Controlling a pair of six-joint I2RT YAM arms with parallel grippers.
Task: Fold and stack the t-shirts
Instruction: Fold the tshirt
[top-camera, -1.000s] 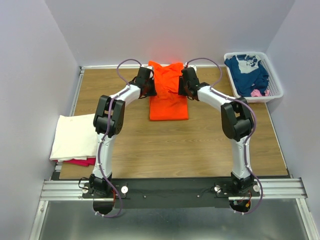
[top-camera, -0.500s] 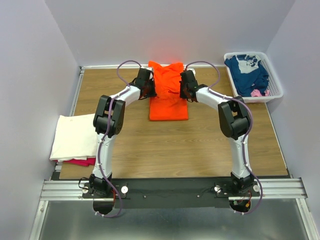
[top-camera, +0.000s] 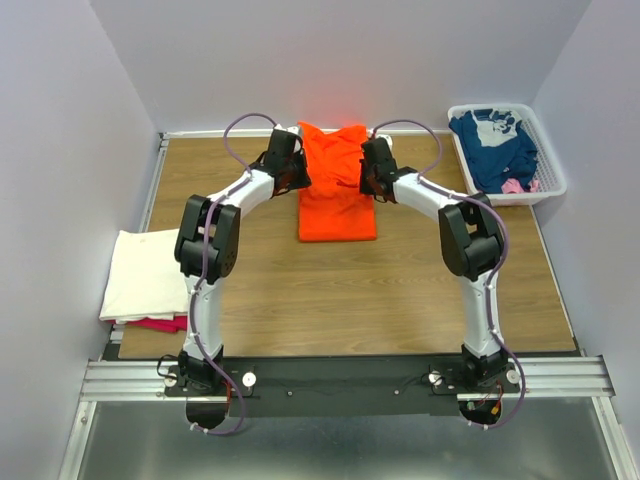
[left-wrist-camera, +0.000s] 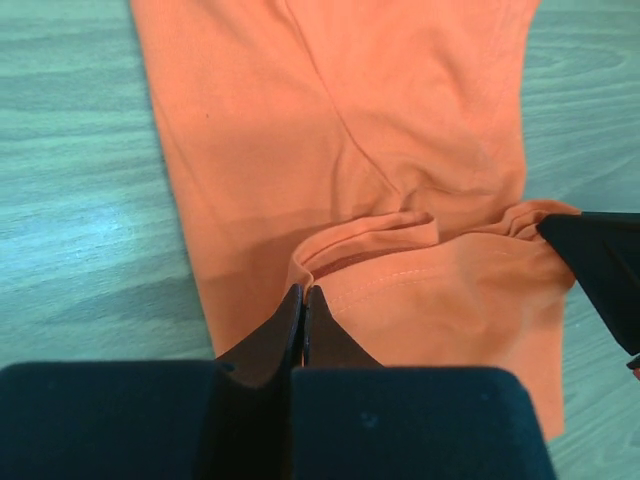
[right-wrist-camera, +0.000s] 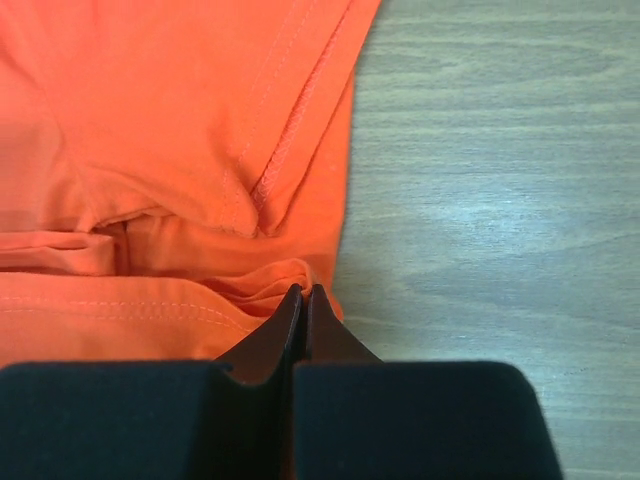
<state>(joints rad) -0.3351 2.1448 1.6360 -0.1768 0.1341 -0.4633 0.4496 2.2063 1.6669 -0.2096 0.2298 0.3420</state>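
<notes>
Top external view, we see the bright orange cloth t-shirt (top-camera: 337, 200), left gripper (top-camera: 293, 173) pinched closed on its left edge, right gripper (top-camera: 366, 173) pinched closed on its right edge.

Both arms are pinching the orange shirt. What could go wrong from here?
The left fingers and right fingers each grip only a thin edge of the orange shirt, so the cloth may slip out during a lift. Cloth is bunched at the right fingers, so the fold may come out creased. The shirt lies in layers; a pinch may catch only the top one.
</notes>
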